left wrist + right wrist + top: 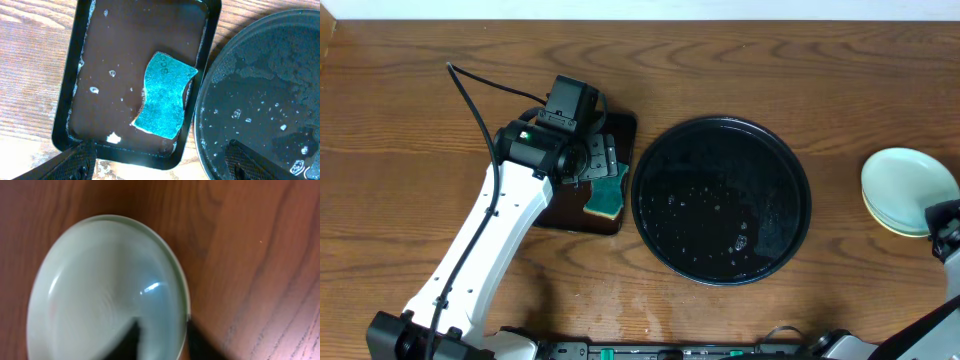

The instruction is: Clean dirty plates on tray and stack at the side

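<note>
The round black tray [642,205] sits mid-table, wet with droplets and holding no plates; it also shows in the left wrist view [260,75]. The plates [905,185] are stacked at the right edge, a pale mint one on top and a pale yellow rim [888,222] below it. My right gripper [945,228] is at the stack; in the right wrist view its blurred fingers [165,340] stand apart astride the rim of the mint plate [100,290]. My left gripper [157,162] is open and empty above the small rectangular tray.
A blue-green sponge [608,195] lies in the small rectangular black tray [570,215] left of the round tray; it shows in the left wrist view too [165,97], with foam flecks on the wet tray floor [105,60]. Bare wood surrounds them.
</note>
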